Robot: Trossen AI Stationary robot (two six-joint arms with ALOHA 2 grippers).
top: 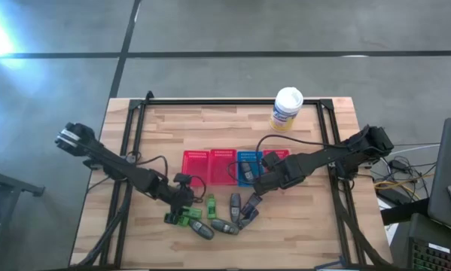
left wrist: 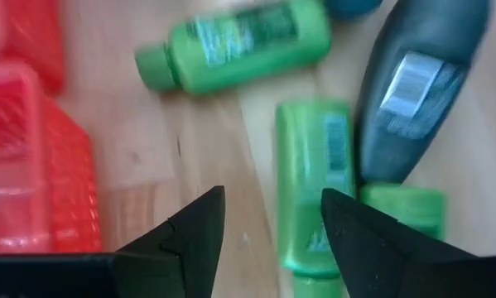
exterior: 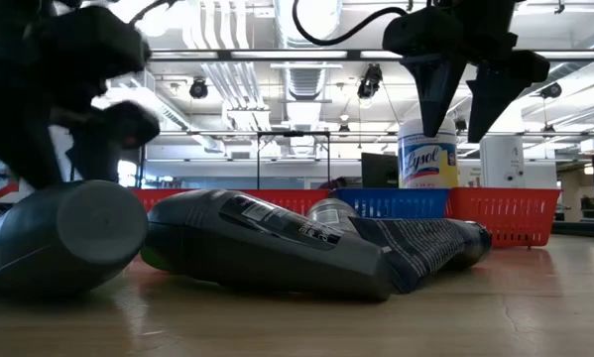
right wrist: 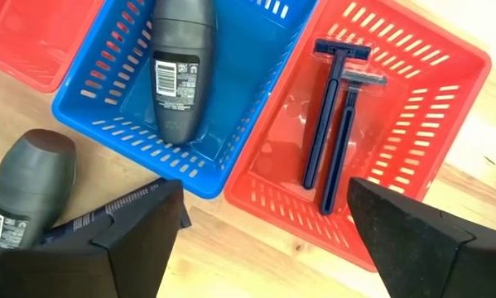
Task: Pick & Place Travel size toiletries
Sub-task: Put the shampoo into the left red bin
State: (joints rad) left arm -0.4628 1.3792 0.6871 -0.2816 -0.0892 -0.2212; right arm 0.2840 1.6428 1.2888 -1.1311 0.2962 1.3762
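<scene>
Between the left gripper's (left wrist: 268, 240) open jaws lies a green tube (left wrist: 314, 182).

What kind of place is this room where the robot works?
Probably a large lab or industrial workshop: a bare concrete floor, exposed ceiling ducts with strip lights, and a wooden table fitted with two robot arms.

High view straight down over the whole desk (top: 233, 124), low view level at desk height, close to grey tubes (exterior: 267, 243), left wrist near green bottles (left wrist: 239, 41), right wrist above blue basket (right wrist: 239, 91), also in the high and low views
</scene>
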